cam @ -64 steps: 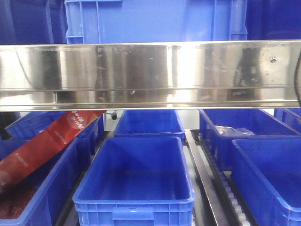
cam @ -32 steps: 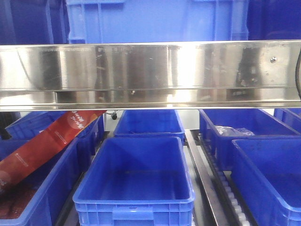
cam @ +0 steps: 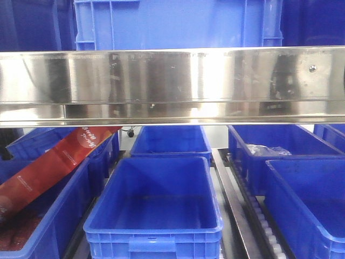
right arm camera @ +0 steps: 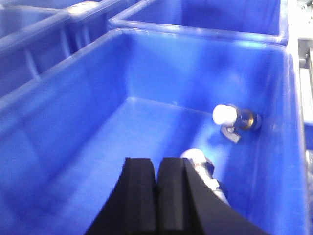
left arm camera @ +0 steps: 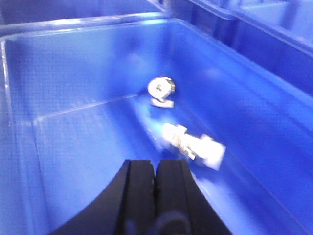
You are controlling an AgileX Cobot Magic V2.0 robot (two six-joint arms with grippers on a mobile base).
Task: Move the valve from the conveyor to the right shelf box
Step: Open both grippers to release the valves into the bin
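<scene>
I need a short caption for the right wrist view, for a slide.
Shut right gripper above a blue box holding two valves.

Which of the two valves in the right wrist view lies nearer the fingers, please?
The valve just right of the closed black fingers, partly hidden behind them. The other valve, with a white cap, rests farther off against the blue box far wall.

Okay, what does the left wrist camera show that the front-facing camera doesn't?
Only the left wrist view shows the left gripper, pads together, above a blue box holding two pale valves.

Only the front-facing view shows the steel shelf rail, a red package leaning in a left bin, and the empty centre bin.

Both show blue plastic bins; only the front-facing view shows the conveyor.
</scene>
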